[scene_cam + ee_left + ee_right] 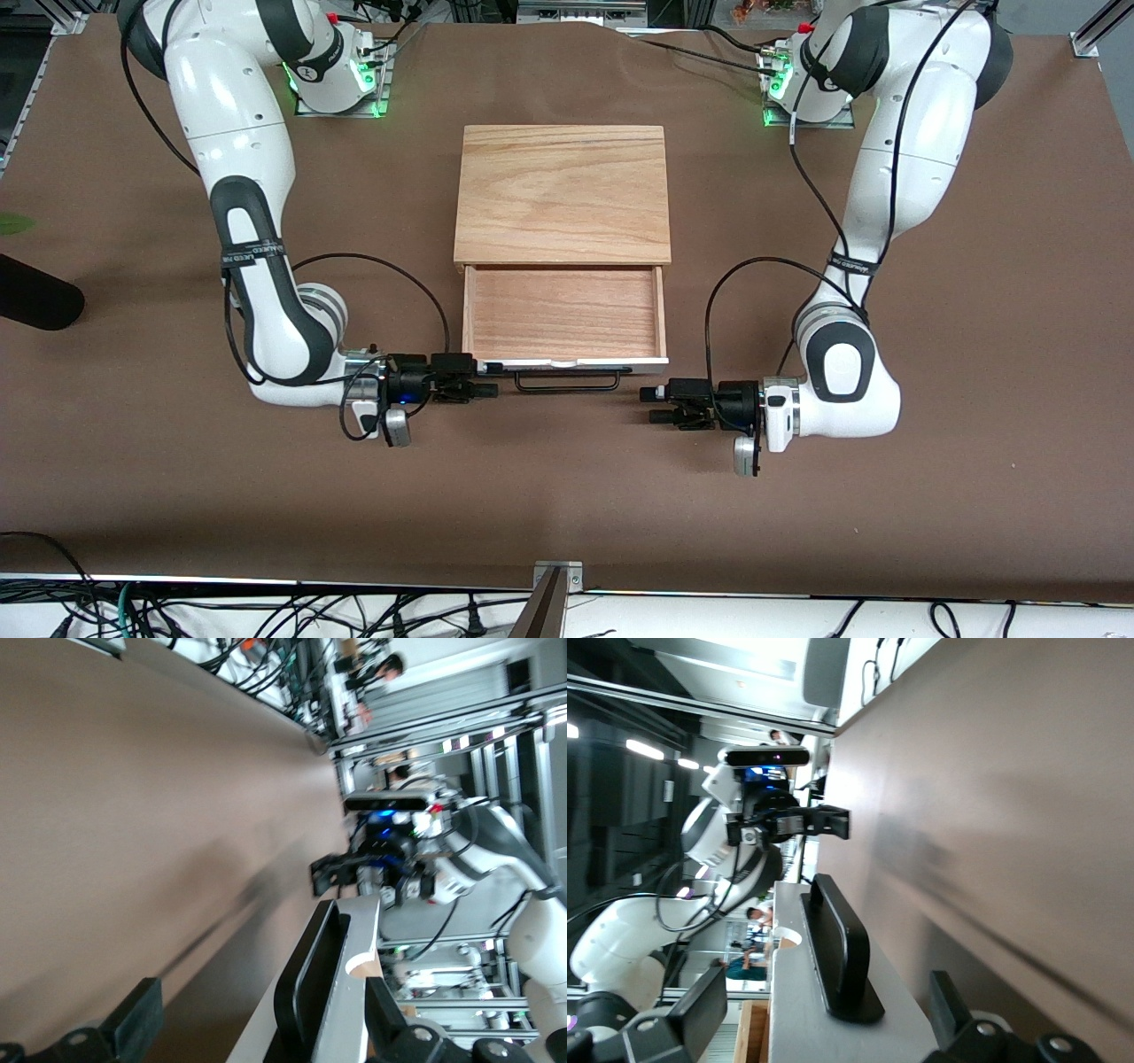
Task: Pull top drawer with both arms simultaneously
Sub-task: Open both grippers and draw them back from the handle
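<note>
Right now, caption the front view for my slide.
Top drawer pulled open; left hand and right hand open beside its handle.

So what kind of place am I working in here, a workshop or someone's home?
Most likely a robotics lab, not a home. Two arms are bolted to a brown-covered table, cables lie along its edge nearest the front camera, and the left wrist view shows aluminium framing. The only furniture is a small wooden cabinet with its top drawer pulled out.

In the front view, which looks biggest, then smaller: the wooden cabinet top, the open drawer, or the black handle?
1. Cabinet top
2. Top drawer
3. Black handle, smallest by far
</note>
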`<state>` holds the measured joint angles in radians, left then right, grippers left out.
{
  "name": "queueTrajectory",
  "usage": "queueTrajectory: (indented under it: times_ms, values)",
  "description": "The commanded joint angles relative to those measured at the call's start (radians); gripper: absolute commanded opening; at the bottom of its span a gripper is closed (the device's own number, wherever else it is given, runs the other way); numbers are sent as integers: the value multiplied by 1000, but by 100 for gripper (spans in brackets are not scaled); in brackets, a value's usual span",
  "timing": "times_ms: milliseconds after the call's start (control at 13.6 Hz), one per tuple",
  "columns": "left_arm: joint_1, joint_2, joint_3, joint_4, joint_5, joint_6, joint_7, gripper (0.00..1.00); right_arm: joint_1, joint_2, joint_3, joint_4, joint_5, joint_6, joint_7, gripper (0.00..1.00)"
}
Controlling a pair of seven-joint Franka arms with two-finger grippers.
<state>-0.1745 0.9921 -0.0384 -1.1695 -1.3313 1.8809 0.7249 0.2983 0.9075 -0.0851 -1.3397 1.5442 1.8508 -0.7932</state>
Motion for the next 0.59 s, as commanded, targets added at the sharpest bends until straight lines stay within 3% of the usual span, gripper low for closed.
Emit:
queueTrajectory:
  times_ms: [0,220,366,513]
  values:
    - [20,-107,-1,-7,236,-6,-103,100,-7,-68,-47,-6,-84,-21,83,100]
    - [49,-171,0,-5,432,-70,-171,100,-5,-137,-119,-6,-279,-59,168,100]
    - [50,-225,24,-4,591,-103,-176,100,-5,-227,-175,-6,-523,-59,238,100]
    - [70,-286,34,-10,761,-103,-174,100,-10,-298,-183,-6,-718,-62,258,100]
